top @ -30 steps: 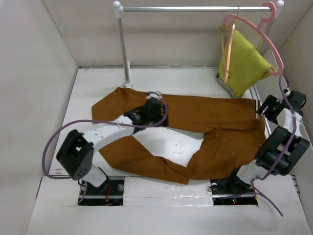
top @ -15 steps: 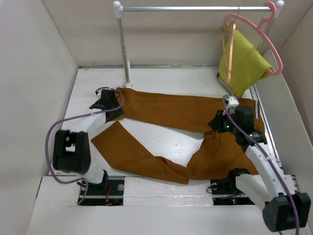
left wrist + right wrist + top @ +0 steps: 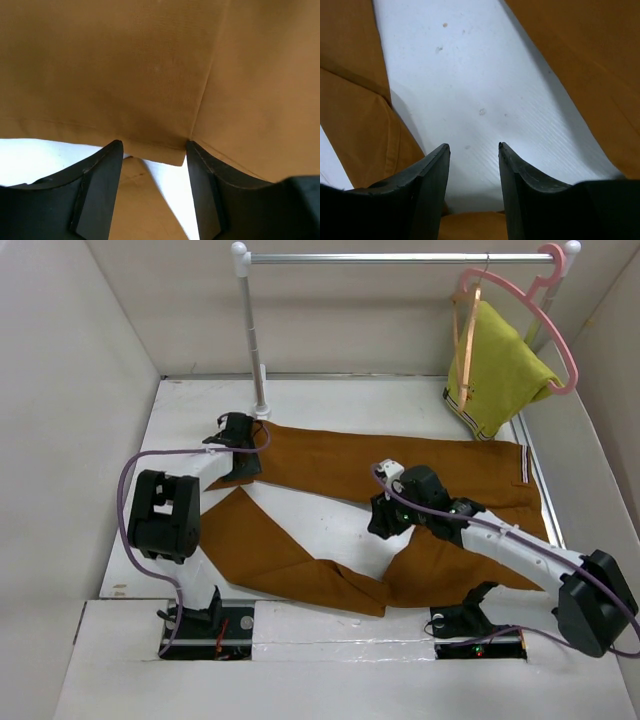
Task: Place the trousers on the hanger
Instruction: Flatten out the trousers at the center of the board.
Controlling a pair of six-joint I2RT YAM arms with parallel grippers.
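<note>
The left gripper (image 3: 154,150) stands spread, its two black fingers (image 3: 100,190) apart on either side of the hem edge of the long rust-brown cloth trousers (image 3: 150,65). A seam runs down to the hem corner just between the tips, and nothing is pinched. From the top camera, this left gripper (image 3: 240,432) sits at the cuff of the far leg, near the foot of the metal rail post (image 3: 256,360).

The right gripper (image 3: 472,150) is also spread, with bare white table (image 3: 485,90) between its fingertips and brown cloth on both sides. From above, the right gripper (image 3: 380,523) hangs over the gap between the two legs, close to the crotch.

The trousers (image 3: 330,465) lie flat on the table (image 3: 330,530), legs toward the left and waistband toward the right wall. The thin light-brown wooden hanger (image 3: 466,345) hangs by its metal hook from the silver rail (image 3: 400,257) at the far right, well apart from the trousers. It hangs beside a pink plastic hanger (image 3: 560,335) carrying a yellow-green garment (image 3: 505,365).
</note>
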